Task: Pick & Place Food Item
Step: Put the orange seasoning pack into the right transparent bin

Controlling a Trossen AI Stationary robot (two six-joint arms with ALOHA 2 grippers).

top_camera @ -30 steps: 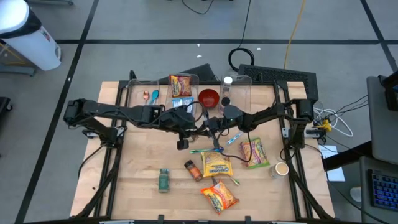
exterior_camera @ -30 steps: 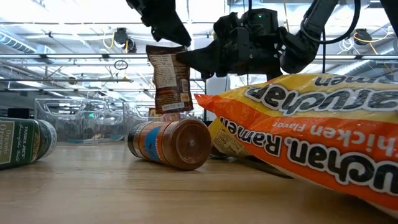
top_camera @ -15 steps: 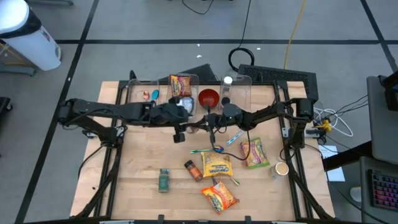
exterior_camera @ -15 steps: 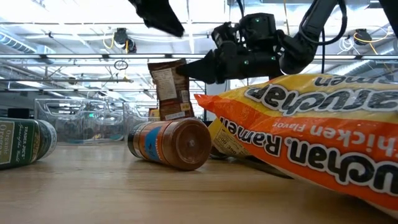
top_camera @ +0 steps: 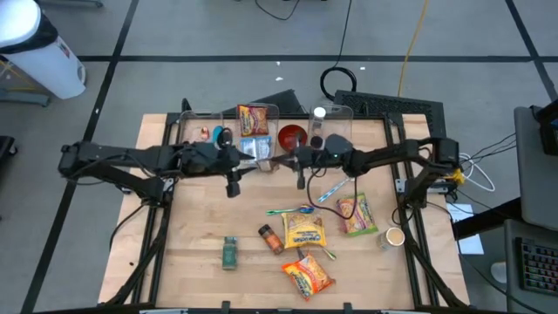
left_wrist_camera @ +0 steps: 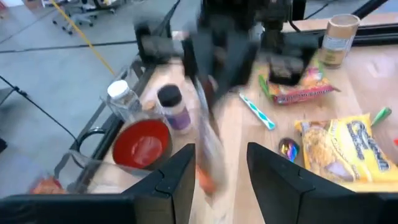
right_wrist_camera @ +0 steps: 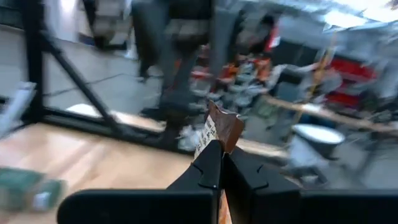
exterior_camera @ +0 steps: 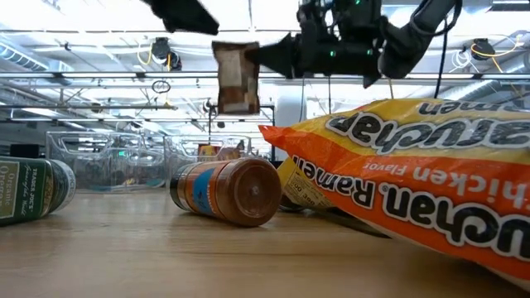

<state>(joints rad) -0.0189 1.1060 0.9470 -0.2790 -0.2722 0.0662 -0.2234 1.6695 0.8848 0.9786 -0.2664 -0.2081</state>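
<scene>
My right gripper (right_wrist_camera: 219,163) pinches the top edge of the thin brown foil snack packet (exterior_camera: 235,76), held high above the wooden table (top_camera: 192,227), just beside the red bowl (top_camera: 292,137). It seems light and floppy, so an edge hold suits. My left gripper (left_wrist_camera: 217,168) stands open, empty. Three ramen packs (top_camera: 308,275) lie below.

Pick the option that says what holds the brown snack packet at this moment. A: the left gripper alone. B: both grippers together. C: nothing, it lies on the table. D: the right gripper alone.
D: the right gripper is shut on the brown snack packet, which hangs in the air above the table, while the left gripper stands open and apart from it.
</scene>
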